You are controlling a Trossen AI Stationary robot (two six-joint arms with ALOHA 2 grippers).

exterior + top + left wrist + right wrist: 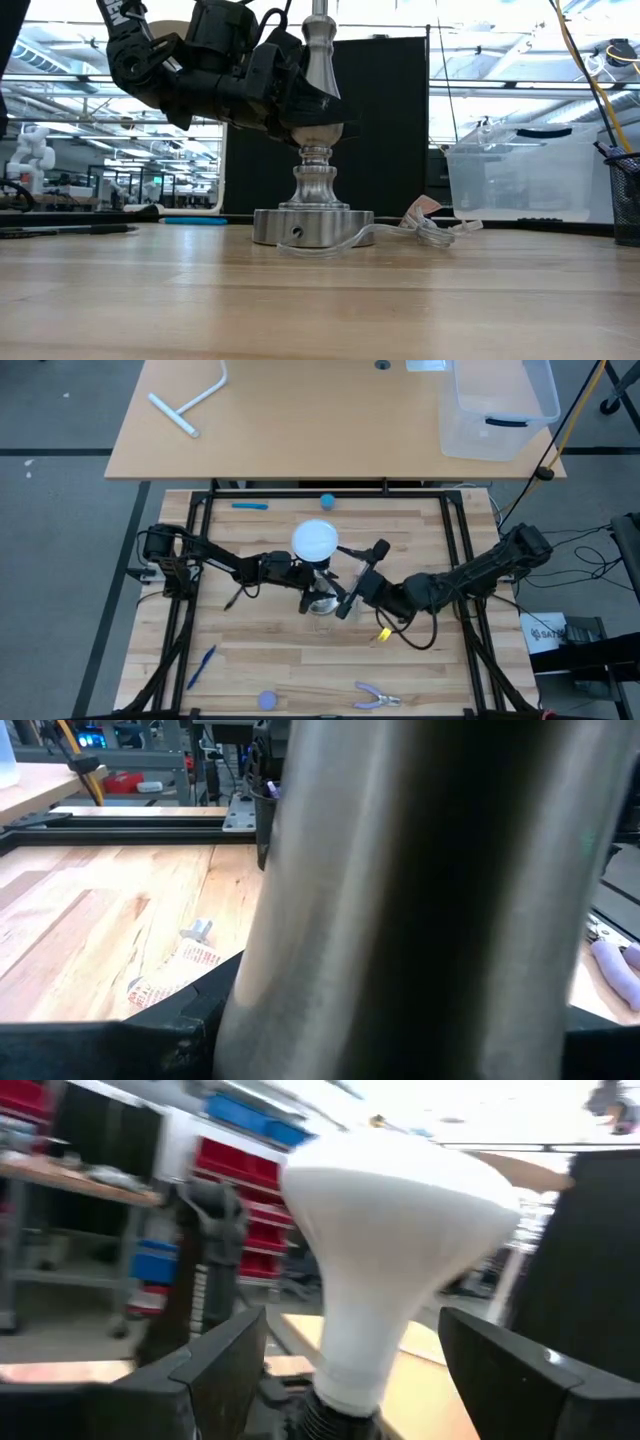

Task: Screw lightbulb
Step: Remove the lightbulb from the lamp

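Lightbulb [315, 540]: seated atop silver lamp stand [312, 190], table centre. Left gripper [300, 125]: fingers clamped on stand stem. Right gripper [350, 1380]: fingers apart either side of lightbulb neck, not touching.

One lightbulb [315, 540], white, frame centre. One silver stand [312, 205] under it. Two dark arms, so two grippers: left gripper [305, 572] centre-left, right gripper [352, 582] centre-right. Two blue balls: one small blue ball [327, 501] at upper centre, one paler ball [267, 701] at bottom centre. Two blue pens: one pen [250, 506] upper left of the butcher-block table [250, 650], another pen [202, 666] lower left. One pair of pliers [377, 697] at bottom centre-right. One clear plastic bin [497, 408] at upper right. One white T-shaped pipe [190, 400] at upper left. Two tables: the work table and the lighter table [300, 420] above it.
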